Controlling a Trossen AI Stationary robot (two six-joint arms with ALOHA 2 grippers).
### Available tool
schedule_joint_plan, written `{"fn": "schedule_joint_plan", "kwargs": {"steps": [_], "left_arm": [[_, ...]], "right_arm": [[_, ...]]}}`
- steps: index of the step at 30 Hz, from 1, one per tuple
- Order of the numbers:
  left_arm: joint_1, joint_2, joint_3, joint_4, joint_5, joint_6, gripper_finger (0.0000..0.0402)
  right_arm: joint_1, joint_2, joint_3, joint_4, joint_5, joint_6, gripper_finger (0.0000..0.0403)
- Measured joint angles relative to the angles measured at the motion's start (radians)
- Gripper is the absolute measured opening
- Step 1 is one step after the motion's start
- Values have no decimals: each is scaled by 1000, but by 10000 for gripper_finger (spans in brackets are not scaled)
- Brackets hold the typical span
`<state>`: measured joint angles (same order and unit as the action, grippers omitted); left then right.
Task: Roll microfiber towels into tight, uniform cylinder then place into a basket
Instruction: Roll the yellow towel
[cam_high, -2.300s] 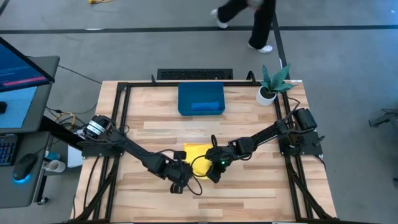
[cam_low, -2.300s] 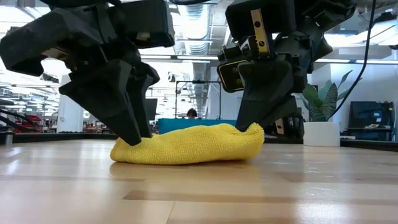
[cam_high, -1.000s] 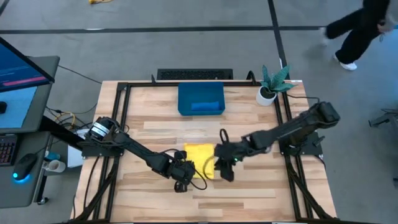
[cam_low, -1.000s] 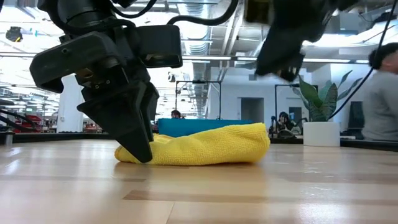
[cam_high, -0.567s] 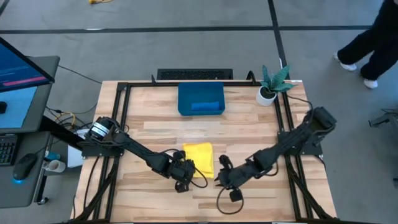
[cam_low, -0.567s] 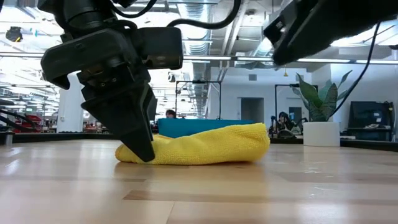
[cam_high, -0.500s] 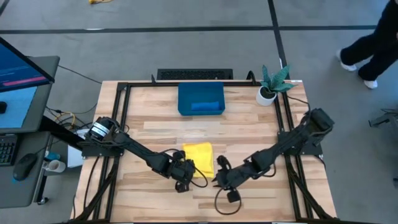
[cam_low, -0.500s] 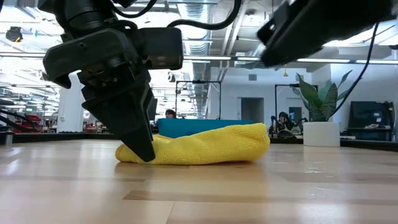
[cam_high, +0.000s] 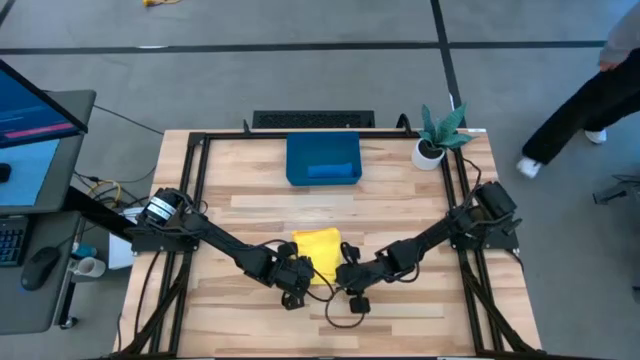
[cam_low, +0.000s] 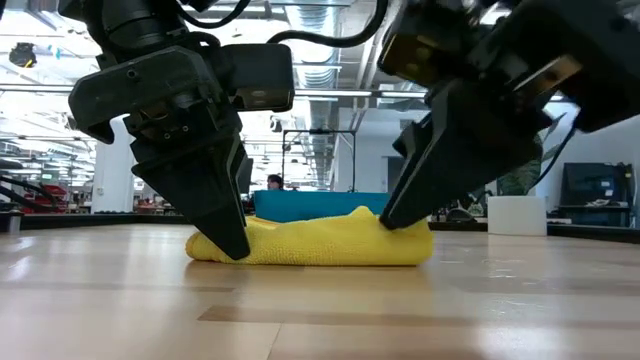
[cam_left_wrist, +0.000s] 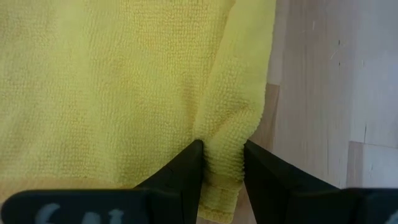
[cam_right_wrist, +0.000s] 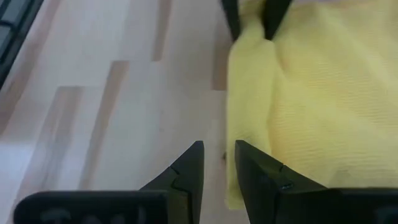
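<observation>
The yellow towel (cam_high: 318, 250) lies folded flat on the table's middle, near the front. My left gripper (cam_high: 299, 274) is shut on its near left corner. My right gripper (cam_high: 346, 277) stands low at the near right corner, its fingers a little apart over the towel's edge (cam_right_wrist: 235, 174) and bare wood. In the low view the left gripper (cam_low: 232, 243) and the right gripper (cam_low: 392, 218) flank the towel (cam_low: 320, 242). The dark-blue basket (cam_high: 300, 150) stands at the far middle. A lighter blue roll (cam_high: 330, 172) lies inside it. My left gripper pinches a raised fold of the towel's corner (cam_left_wrist: 222, 146) between its two fingers (cam_left_wrist: 189, 165), slanting down from the table's left. The rest of the towel lies flat on the wood. Of my right gripper I cannot tell whether it touches the towel's edge.
A small white pot with a green plant (cam_high: 433, 140) stands at the far right corner. A dark frame (cam_high: 200, 200) runs along the table's left, right and far sides. A person (cam_high: 580, 110) walks on the floor beyond the table's right.
My right gripper has come down from above the towel's right side. It swung toward the near edge and then left, ending low at the towel's near right corner. The towel has kept its place in my left gripper's hold.
</observation>
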<state>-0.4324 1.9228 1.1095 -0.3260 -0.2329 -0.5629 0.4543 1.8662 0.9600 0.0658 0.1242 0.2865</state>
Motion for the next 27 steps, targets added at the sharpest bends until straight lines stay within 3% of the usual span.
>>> {"fn": "schedule_joint_plan", "kwargs": {"steps": [21,27], "left_arm": [[-8,3,1,4,-36,72,103],[-33,-30,0,-75,-67,73,103]], "right_arm": [[-71,15,4,-120,5,169,113],[-71,18,3,-116,5,243,113]]}}
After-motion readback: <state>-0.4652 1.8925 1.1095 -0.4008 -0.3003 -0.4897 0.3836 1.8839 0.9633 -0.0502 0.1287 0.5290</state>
